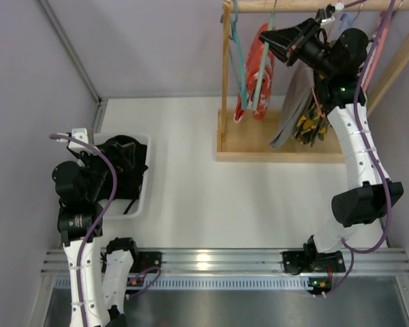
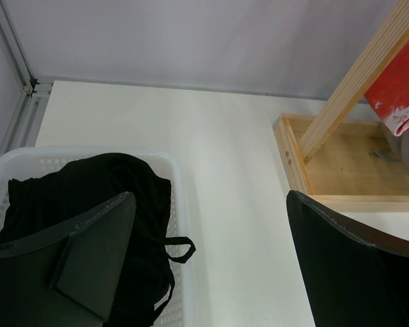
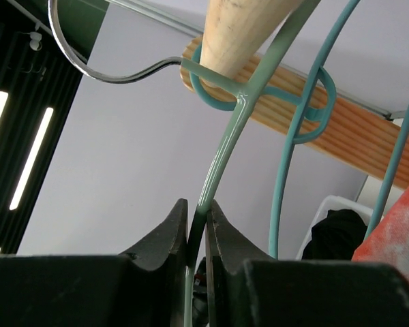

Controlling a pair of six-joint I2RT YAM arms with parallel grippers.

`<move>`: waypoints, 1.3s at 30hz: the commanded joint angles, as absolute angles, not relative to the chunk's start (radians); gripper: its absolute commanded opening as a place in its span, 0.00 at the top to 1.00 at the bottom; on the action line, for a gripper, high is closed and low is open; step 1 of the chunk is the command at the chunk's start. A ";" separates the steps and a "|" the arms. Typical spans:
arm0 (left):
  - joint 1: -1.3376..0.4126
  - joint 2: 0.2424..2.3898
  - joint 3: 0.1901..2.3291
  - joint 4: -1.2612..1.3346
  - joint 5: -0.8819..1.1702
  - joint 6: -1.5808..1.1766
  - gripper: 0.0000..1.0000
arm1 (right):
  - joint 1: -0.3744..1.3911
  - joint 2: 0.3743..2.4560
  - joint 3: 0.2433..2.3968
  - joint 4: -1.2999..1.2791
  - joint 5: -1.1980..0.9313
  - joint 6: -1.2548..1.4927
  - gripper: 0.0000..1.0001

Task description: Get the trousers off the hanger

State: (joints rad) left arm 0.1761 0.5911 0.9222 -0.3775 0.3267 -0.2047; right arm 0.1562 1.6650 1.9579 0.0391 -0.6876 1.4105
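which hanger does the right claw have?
The pale green hanger, pinched in the right claw. The teal hanger beside it hangs free.

Bright, even light (soft shadows), sharp focus.

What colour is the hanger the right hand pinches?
Pale green plastic hanger; clearest in right wrist view.

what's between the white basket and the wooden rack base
Only bare white tabletop between the basket and the rack base, clearest in the top external view.
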 commanded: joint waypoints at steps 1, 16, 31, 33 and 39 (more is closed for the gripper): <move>0.179 0.568 0.965 -0.367 0.363 -0.147 0.02 | 0.166 1.511 1.950 0.319 -0.698 1.374 1.00; 0.179 0.587 0.936 -0.350 0.595 -0.012 0.02 | 0.169 1.200 1.521 0.347 -0.735 1.396 1.00; -0.188 0.719 0.902 -0.212 0.440 0.251 0.02 | 0.170 0.960 1.276 0.311 -0.713 1.399 1.00; -0.384 0.753 0.899 -0.184 0.350 0.317 0.02 | 0.172 0.948 1.269 0.305 -0.710 1.399 1.00; -0.791 0.882 0.891 0.036 0.014 0.368 0.03 | 0.170 0.927 1.275 0.244 -0.706 1.376 1.00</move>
State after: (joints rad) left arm -0.6548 0.8402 0.9001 -0.1867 0.2367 0.2958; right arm 0.1612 0.9886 1.2224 0.0994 -0.7307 1.4330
